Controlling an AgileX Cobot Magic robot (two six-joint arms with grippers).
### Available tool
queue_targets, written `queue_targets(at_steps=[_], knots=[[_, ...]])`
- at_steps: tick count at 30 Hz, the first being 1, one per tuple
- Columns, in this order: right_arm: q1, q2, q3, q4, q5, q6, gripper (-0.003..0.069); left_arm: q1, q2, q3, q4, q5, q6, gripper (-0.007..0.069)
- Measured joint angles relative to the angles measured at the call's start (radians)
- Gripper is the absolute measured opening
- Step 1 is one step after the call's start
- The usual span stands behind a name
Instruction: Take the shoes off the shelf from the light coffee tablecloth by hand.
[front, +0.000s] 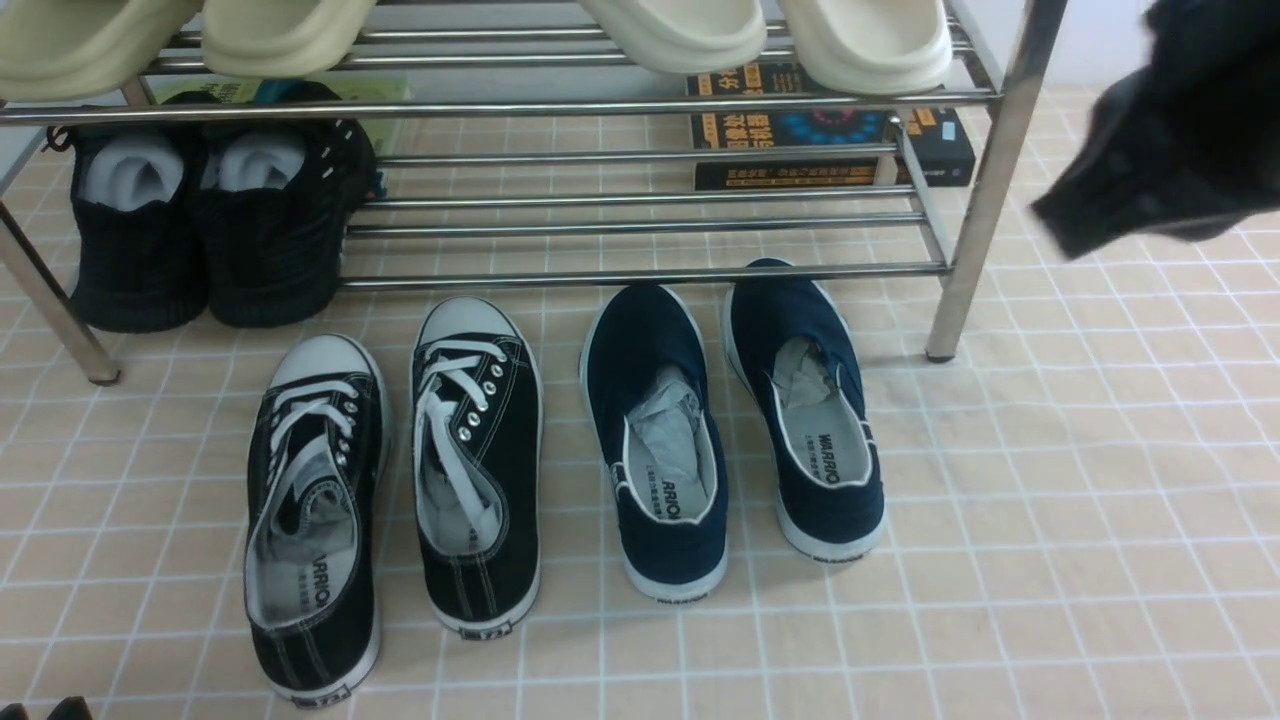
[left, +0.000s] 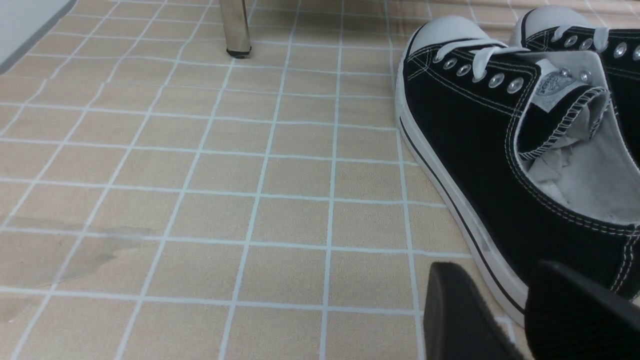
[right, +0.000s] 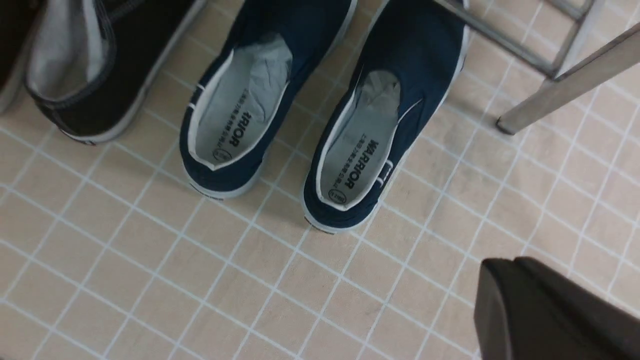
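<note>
The navy slip-ons (front: 645, 345) are off the shelf (front: 640, 275) and sit side by side on the light coffee tablecloth (front: 1050, 520), just in front of the lowest tier. Both lie lengthwise front to back: toes toward the shelf, heels toward me, openings up with crumpled paper inside. The left one runs almost straight. The right-hand shoe (front: 795, 320) is angled a little, its heel swung out to my right, and its toe is tucked just under the lowest front rod. The two are close but not touching.

To their left on the cloth stand the black lace-up sneakers (front: 480, 470), pointing the same way. On the bottom tier at the left sit the all-black shoes (front: 270, 250). Cream slippers (front: 680, 35) line the tier above, and books (front: 800, 130) lie behind the rods.

My right pincer (right: 510, 290) hangs in the air to the right of the shelf's post, well clear of the slip-ons, its fingers pressed together on nothing. My left pincer (left: 492, 280) is low over the cloth by the heel of a lace-up sneaker, its fingers spread apart and empty.
</note>
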Motion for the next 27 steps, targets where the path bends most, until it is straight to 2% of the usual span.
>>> queue_targets(at_steps=[8,10,12,13,18,19,20,22,27], knots=[[0.000,-0.372,0.205,0.001,-0.023,-0.002,-0.0015,0.000,0.000,0.000,0.001,0.000,0.000,0.0242],[0.000,-0.547,0.403,0.004,-0.198,-0.003,-0.0015,0.000,0.000,0.000,0.001,0.000,0.000,0.0242],[0.000,-0.604,0.502,0.006,-0.285,-0.003,-0.0015,0.000,0.000,0.000,0.002,0.000,0.000,0.0242],[0.000,-0.698,0.656,0.015,-0.475,-0.003,-0.0015,0.000,0.000,0.000,0.002,0.000,0.000,0.0242],[0.000,-0.800,0.989,0.031,-0.875,-0.003,-0.0013,0.000,0.000,0.000,0.004,0.000,0.000,0.0242],[0.000,-0.802,0.989,0.031,-0.888,-0.003,-0.0013,0.000,0.000,0.000,0.004,0.000,0.000,0.0242],[0.000,-0.812,1.060,0.031,-0.984,-0.003,-0.0013,0.000,0.000,0.000,0.004,0.000,0.000,0.0242],[0.000,-0.818,1.124,0.031,-1.071,-0.003,-0.0013,0.000,0.000,0.000,0.004,0.001,0.000,0.0242],[0.000,-0.818,1.220,0.031,-1.149,-0.003,-0.0008,0.000,0.000,0.000,0.004,0.001,0.000,0.0242]])
